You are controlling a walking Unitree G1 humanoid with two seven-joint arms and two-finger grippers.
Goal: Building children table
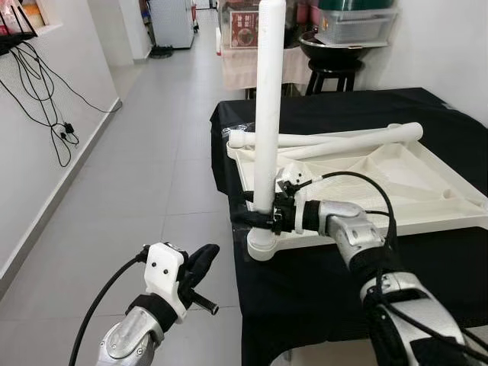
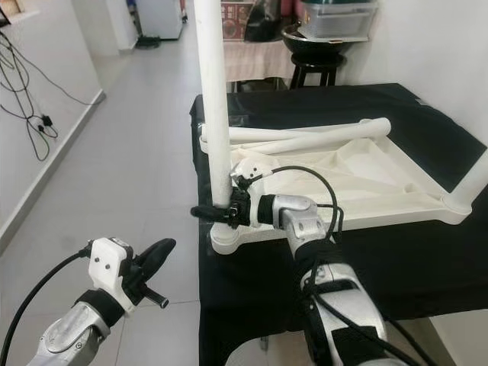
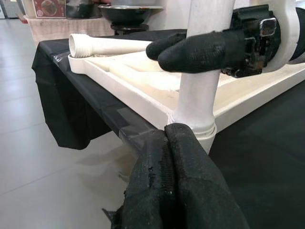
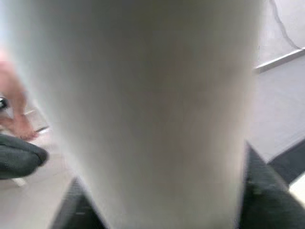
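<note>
Black stool (image 1: 334, 76), wall cables (image 1: 46, 99)

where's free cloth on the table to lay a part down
Bare black cloth lies in front of the tabletop, beside the right arm, and behind it toward the stool. Crowded: the near-left corner, where the right gripper grips the upright leg, and the far edge with loose legs.
</note>
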